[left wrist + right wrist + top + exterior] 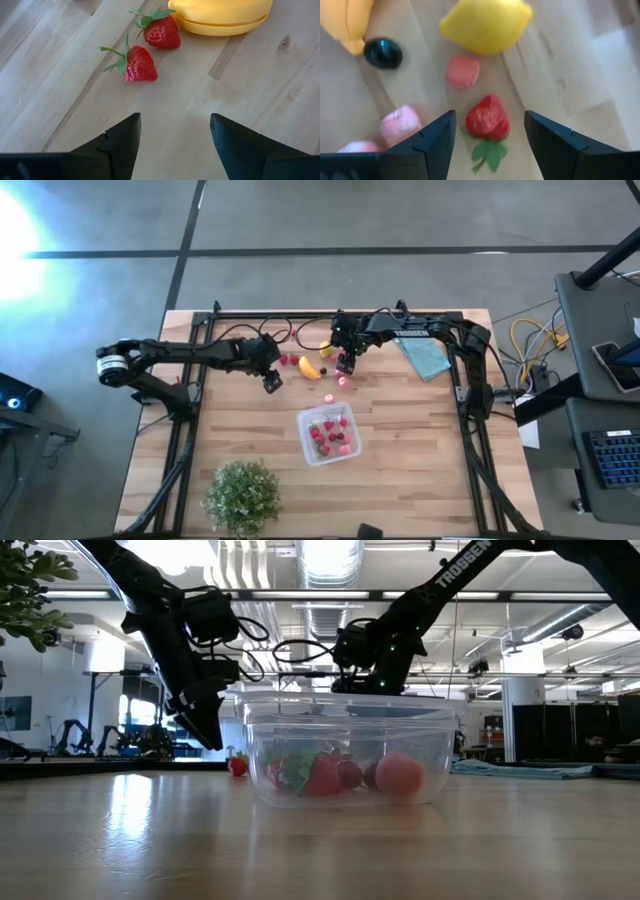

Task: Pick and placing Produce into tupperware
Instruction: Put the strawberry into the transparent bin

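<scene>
With fingers spread wide and empty, the right gripper is hovering over a red toy strawberry, seemingly to pick it for the clear plastic tupperware box nearby, while the left gripper, likewise wide, is facing two leafy red strawberries.

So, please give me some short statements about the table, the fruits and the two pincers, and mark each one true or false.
1. The clear box already holds several red fruits. True.
2. The left pincer is closed on a strawberry. False: it is open and empty, with two strawberries lying ahead of it.
3. A strawberry lies between the fingers of the open right pincer. True.
4. The lemon is inside the box. False: it lies on the table.
5. The potted plant stands between the two arms. False: it stands at the table's near edge, beside the box.
</scene>
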Robot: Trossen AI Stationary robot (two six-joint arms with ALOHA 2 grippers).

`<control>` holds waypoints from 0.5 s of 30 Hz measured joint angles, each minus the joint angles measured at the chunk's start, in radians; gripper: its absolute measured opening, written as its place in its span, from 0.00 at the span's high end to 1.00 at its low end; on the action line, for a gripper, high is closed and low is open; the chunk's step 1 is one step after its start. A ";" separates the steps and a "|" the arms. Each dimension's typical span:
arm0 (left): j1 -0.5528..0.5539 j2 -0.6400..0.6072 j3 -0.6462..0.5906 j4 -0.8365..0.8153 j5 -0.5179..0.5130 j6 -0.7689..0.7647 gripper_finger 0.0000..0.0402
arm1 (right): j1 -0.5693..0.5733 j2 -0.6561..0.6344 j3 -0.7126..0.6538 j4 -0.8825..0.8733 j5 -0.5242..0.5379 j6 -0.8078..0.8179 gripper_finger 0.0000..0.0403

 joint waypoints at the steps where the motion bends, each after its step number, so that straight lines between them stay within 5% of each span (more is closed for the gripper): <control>1: 0.000 0.000 0.000 0.000 0.000 0.000 0.44 | 0.000 0.000 -0.002 0.017 0.000 -0.016 0.43; 15: 0.000 0.000 0.000 0.000 -0.008 -0.005 0.44 | 0.000 0.000 -0.048 0.043 0.000 -0.125 0.43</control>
